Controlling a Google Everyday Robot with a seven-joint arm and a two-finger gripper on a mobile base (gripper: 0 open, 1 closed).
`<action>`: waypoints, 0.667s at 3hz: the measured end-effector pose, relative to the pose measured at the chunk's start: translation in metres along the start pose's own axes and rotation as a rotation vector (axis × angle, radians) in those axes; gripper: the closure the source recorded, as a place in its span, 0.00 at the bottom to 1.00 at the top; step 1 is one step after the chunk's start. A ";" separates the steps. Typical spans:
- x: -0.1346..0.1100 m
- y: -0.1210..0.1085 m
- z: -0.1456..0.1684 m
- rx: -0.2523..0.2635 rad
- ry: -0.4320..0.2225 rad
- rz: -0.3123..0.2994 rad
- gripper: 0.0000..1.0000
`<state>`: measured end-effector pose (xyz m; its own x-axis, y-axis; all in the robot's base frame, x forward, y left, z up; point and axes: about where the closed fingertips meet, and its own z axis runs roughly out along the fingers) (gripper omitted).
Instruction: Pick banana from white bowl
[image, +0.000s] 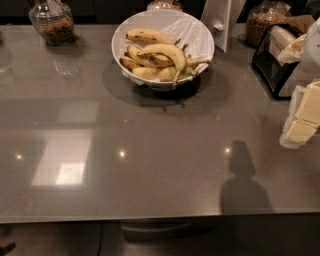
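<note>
A large white bowl (117, 44) with a white paper lining stands at the back middle of the grey counter. Several yellow bananas (159, 52) with brown spots lie piled in it, stems pointing right. My gripper (301, 119), white with pale yellow pads, comes in at the right edge of the view. It hangs above the counter, well to the right of the bowl and nearer than it, touching nothing. It holds nothing that I can see.
A glass jar (51, 22) of brown snacks stands back left, another (266, 21) back right, a third (164, 5) behind the bowl. A white card stand (220, 22) is right of the bowl. A black wire holder (274, 61) sits far right. The counter's front edge (150, 217) runs below.
</note>
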<state>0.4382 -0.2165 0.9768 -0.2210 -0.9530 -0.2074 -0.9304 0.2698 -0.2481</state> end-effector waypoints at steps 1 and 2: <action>0.000 0.000 0.000 0.000 0.000 0.000 0.00; -0.006 -0.002 -0.002 0.013 -0.032 0.003 0.00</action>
<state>0.4412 -0.2115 0.9804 -0.2138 -0.9473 -0.2387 -0.9258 0.2745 -0.2598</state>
